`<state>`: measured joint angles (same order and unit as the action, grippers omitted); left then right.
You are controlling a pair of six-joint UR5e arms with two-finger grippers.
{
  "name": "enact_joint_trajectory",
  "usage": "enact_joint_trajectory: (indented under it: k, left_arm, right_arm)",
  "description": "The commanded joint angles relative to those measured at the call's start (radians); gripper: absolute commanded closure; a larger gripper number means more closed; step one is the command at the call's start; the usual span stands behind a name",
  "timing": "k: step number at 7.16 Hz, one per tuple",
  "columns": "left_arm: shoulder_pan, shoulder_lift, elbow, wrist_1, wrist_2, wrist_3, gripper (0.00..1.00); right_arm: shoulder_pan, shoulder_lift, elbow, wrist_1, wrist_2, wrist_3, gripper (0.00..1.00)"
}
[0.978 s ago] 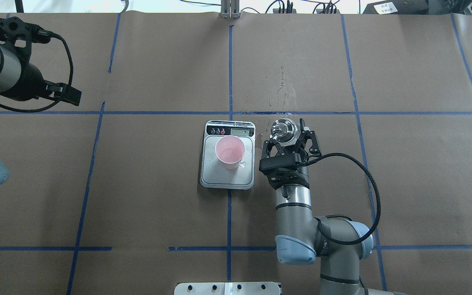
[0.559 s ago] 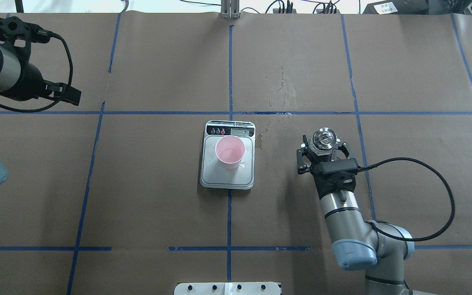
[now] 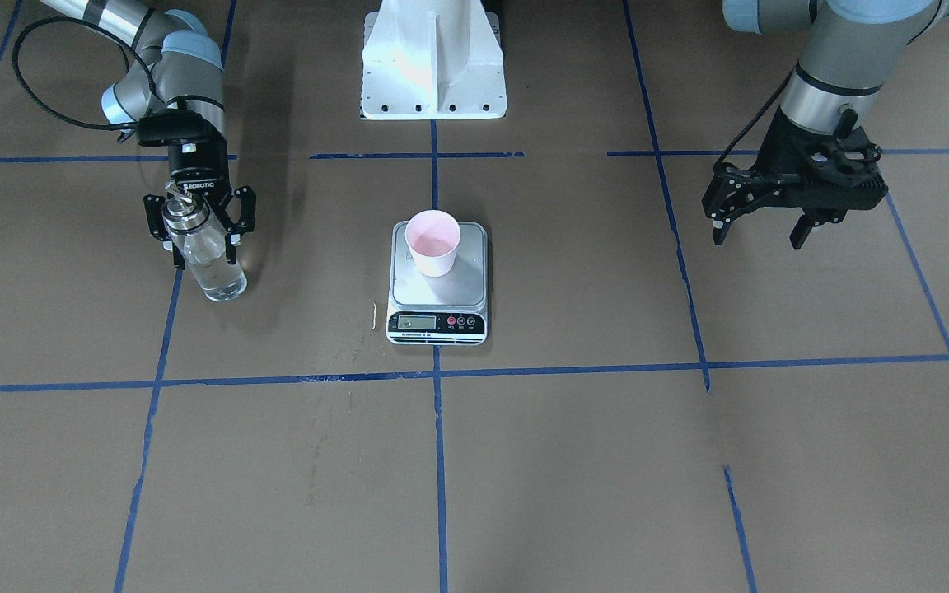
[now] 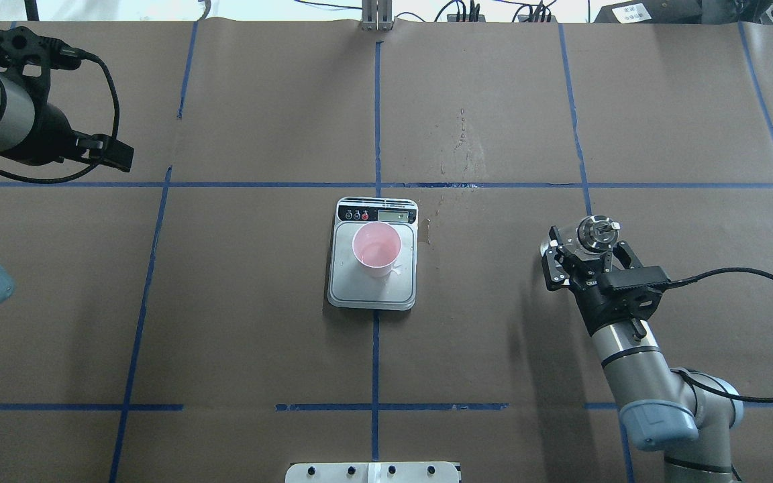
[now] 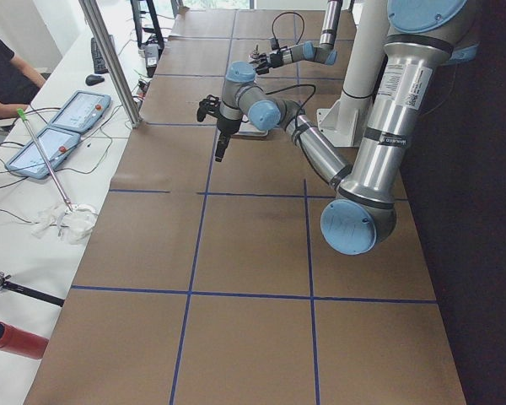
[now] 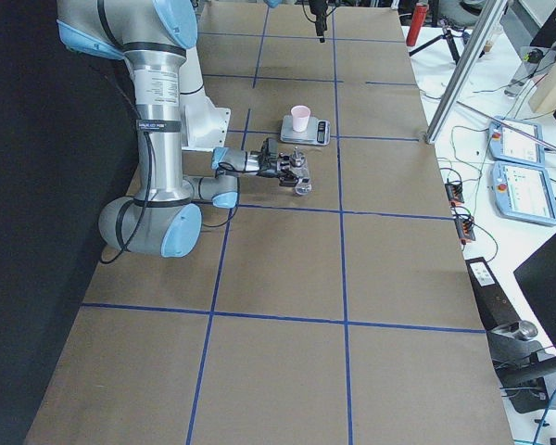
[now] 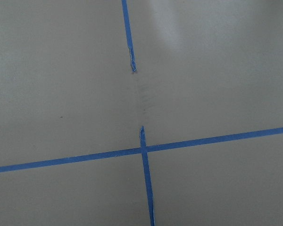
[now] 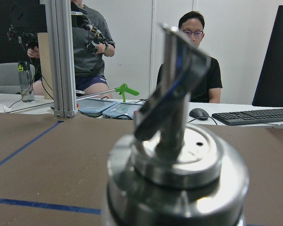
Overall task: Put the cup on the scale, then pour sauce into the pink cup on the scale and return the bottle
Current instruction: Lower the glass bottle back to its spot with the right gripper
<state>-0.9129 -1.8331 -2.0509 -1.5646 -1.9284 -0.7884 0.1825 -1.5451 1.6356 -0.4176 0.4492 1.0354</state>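
The pink cup (image 4: 376,249) stands upright on the silver scale (image 4: 359,288) at the table's middle; both also show in the front view, cup (image 3: 433,241) and scale (image 3: 466,288). My right gripper (image 4: 591,258) is shut on the clear glass bottle (image 3: 209,255), well to the right of the scale. The bottle is upright and holds clear sauce. I cannot tell if its base touches the paper. Its silver spout cap (image 8: 174,160) fills the right wrist view. My left gripper (image 3: 757,239) is open and empty, far out on the left side, above the table.
Brown paper with blue tape lines (image 4: 376,121) covers the table. A small wet mark (image 4: 427,231) lies just right of the scale. The white robot base (image 3: 433,66) stands at the near edge. Two operators (image 8: 198,42) sit beyond the far edge, with tablets (image 6: 519,167).
My right gripper has carried the bottle from beside the scale to the right, away from it. The cup, the scale and the left arm have not moved.
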Motion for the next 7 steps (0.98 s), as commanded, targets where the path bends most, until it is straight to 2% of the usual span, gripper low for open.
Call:
enact_joint_trajectory:
  k: [1,3,7]
  left_arm:
    - [0.003,0.000,0.000,0.000,0.002,-0.003,0.00]
    - [0.003,0.000,0.000,0.000,0.002,-0.005,0.00]
    - [0.003,0.000,0.000,0.000,0.002,-0.005,0.00]
  right_arm:
    - [-0.001,-0.076,-0.003,0.014,0.000,0.005,1.00]
    - [-0.003,-0.078,-0.006,0.013,0.003,0.006,1.00]
    - [0.000,-0.085,0.013,0.014,0.077,0.006,1.00]
